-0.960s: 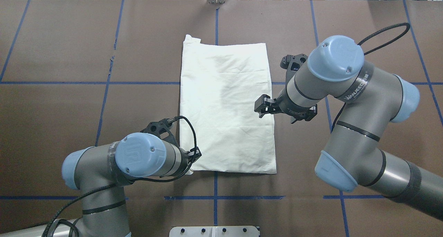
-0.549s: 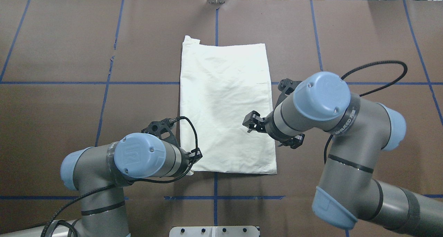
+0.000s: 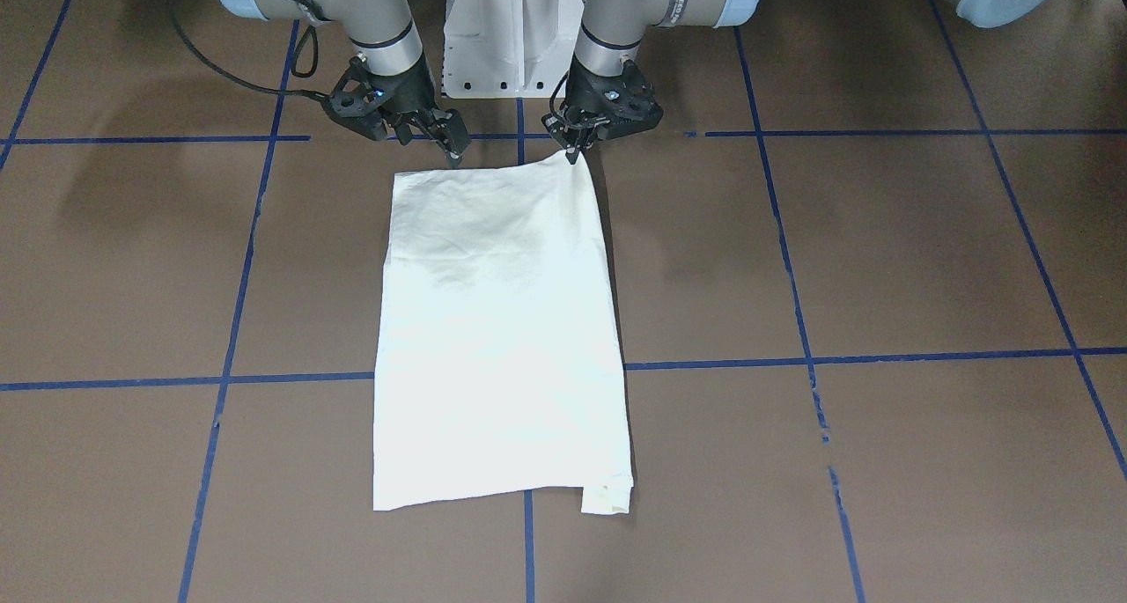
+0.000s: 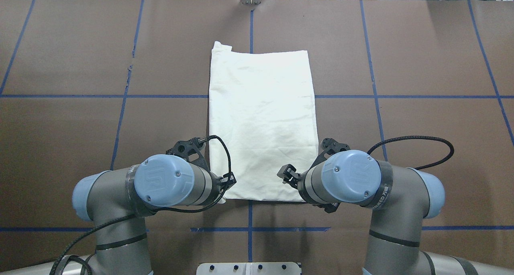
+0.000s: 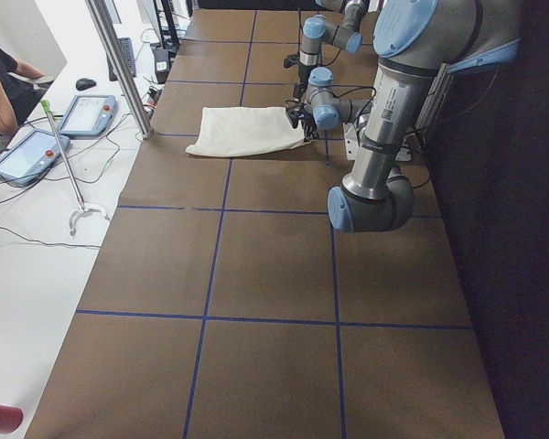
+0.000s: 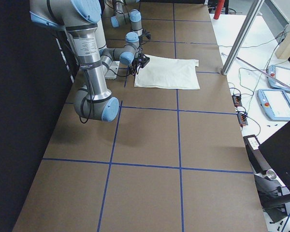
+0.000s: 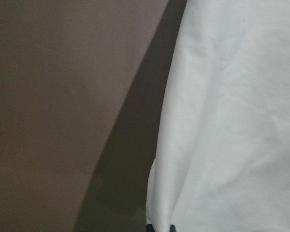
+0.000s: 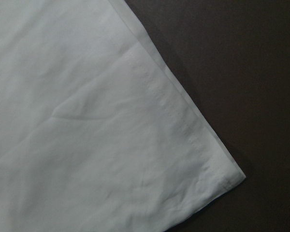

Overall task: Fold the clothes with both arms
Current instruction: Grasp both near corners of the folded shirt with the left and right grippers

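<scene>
Cream-white cloth (image 4: 261, 118), folded long, lies flat mid-tabletop (image 4: 80, 126), plain side up. Jaws of the left gripper (image 3: 574, 150) seem to pinch one near corner (cloth peaks there). The right gripper (image 3: 453, 150) is moving in to the other, jaws wide open. Both probably set to lift that edge over.

The left grey metal jointed arm (image 4: 112, 204) and the matching right arm (image 4: 395, 227) wear rounded light-blue joint caps (image 4: 160, 182) dotted with small screws (a faint logo is pressed in). Black braided cables (image 4: 421, 139) loop from both wrists.
</scene>
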Robot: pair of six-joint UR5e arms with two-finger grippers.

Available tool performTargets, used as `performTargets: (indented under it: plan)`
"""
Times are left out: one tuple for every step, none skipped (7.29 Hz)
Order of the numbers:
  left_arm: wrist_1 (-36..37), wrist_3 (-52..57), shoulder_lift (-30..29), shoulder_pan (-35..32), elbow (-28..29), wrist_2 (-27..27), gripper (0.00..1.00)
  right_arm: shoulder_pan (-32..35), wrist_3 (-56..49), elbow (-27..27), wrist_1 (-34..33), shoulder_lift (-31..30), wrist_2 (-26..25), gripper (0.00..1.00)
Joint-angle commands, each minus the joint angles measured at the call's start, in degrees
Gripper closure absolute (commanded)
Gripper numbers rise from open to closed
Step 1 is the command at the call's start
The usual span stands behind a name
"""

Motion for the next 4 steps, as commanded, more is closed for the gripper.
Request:
performTargets:
  plan:
    - [-0.13,0.0,-0.13,0.0,0.18,0.07,1.0,-0.91,1.8,-3.42,0.16,0.17,-0.55,0.0]
    - [-0.13,0.0,-0.22,0.0,0.18,0.07,1.0,-0.83,1.8,-3.96,0.08,-0.01,-0.73,0.0]
    - [-0.13,0.0,-0.22,0.18,0.18,0.07,1.0,-0.82,1.8,-4.66,-0.01,-0.09,-0.73,0.0]
    - [-0.04,0.0,-0.22,0.18,0.18,0.07,1.0,-0.74,1.71,-4.84,0.08,-0.18,-0.82,0.0]
